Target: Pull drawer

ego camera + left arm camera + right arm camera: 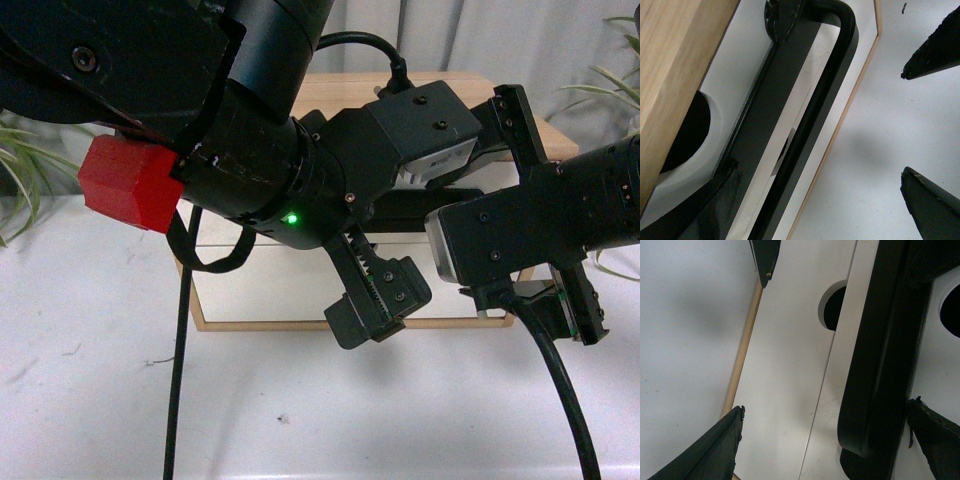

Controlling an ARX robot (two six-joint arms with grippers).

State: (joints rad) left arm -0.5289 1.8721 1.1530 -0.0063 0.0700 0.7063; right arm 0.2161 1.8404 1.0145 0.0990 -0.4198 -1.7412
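Note:
The drawer (740,70) has a white front with a semicircular notch (687,132) under the cabinet's wooden top (675,50). Its wide black bar handle (815,115) runs across the front. My left gripper (817,210) is open, and the bar passes between its fingers (930,205). My right gripper (820,445) is open too, with the rounded end of the handle (870,405) between its fingers, close beside one finger (935,435). In the front view both arms crowd the cabinet front, and a short stretch of the handle (415,208) shows between them.
A plain white drawer front (790,365) without a handle lies below, with its own notch (832,305). The cabinet (350,90) stands on a white table (90,400). Plants (20,170) flank it, and black cables (180,340) hang down. A red block (130,185) sits on the left arm.

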